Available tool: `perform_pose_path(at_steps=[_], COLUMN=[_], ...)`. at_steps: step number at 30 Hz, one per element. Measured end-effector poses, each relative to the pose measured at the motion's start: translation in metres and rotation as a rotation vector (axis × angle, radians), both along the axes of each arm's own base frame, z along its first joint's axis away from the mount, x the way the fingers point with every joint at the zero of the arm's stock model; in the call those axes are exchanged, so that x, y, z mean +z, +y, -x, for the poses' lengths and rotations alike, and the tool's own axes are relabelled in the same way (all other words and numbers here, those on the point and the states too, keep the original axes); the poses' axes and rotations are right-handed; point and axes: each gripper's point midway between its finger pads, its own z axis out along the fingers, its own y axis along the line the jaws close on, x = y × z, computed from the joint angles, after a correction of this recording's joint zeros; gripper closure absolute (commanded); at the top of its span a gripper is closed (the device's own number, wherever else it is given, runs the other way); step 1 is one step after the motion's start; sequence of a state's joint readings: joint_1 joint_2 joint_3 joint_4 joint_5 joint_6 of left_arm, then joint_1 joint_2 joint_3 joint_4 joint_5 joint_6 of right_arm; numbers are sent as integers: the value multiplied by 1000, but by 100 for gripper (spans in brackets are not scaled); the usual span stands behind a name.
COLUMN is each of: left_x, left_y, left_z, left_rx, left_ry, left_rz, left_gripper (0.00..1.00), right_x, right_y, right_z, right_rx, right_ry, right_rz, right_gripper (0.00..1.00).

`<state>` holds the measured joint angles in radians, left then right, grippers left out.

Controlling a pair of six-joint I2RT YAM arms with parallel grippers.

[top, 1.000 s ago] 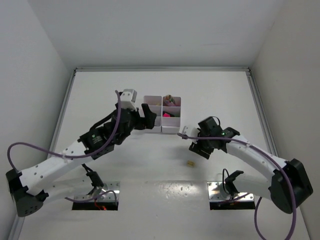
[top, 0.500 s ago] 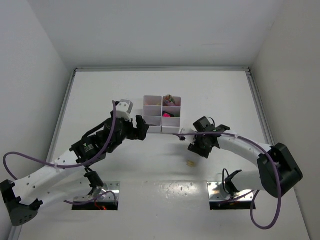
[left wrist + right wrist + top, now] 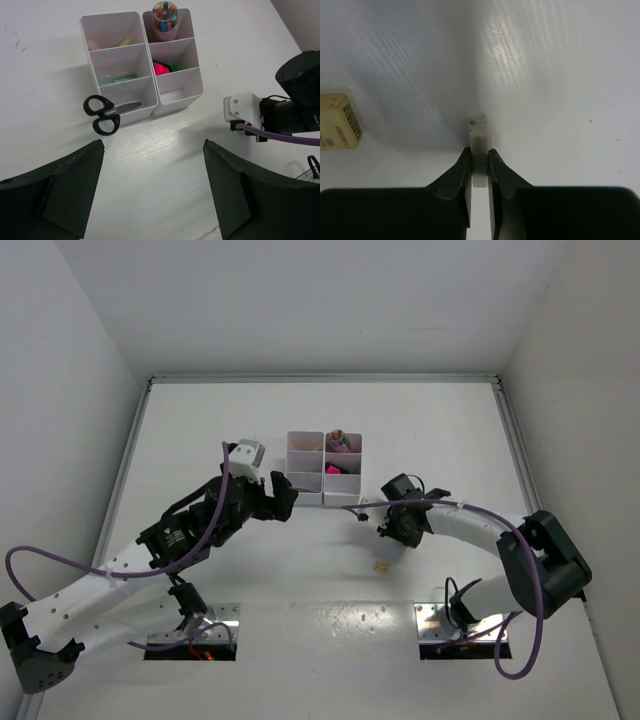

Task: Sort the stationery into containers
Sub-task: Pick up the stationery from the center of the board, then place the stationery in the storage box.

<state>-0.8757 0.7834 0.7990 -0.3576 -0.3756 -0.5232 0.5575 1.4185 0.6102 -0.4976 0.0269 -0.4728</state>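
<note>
I have my right gripper [image 3: 479, 165] clamped on a small whitish eraser [image 3: 479, 131] down at the table, near and right of the organizer tray [image 3: 181, 86] — my left gripper [image 3: 152, 186] hangs wide apart.

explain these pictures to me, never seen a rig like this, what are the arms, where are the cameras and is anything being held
These are two white robot arms bolted to a table, each ending in a two-finger gripper. One picture looks down from above; the other two come from cameras on each wrist. The left gripper is open and empty, facing a white six-compartment tray with black-handled scissors at its front. The right gripper pinches a small pale block on the table; a beige eraser lies loose nearby.
</note>
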Motion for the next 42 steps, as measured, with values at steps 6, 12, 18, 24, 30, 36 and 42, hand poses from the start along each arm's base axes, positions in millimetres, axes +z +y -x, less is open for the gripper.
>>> perform_pose_path(at_steps=[6,12,18,24,30,36,42], left_x=[0,-2,-10,-14,-19,-19,-20], left_y=[0,-2,-5,-7,-8,-11,-18], left_z=[0,1,-1,-2,-3,-2,3], left_rx=[-3,-16,-23,-25,-26,-43,-85], left_ry=[0,3,19,29,39,43,53], left_rz=[1,-10,-38,-49,-61,-59,-48], left_gripper=[14,15,15,15,15,17,25], right_x=[9,72,142,137,117,114,97], right_y=[6,50,103,133,148,159,163], right_z=[0,-26,-63,-96,-113,-127,-136], right_rx=[8,75,197,246,261,275,270], right_ry=[-17,-134,-257,-239,-198,-231,-215], right_rz=[-43,-258,-464,-484,-478,-495,-476], right_gripper=[100,100,100,98,95,85,64])
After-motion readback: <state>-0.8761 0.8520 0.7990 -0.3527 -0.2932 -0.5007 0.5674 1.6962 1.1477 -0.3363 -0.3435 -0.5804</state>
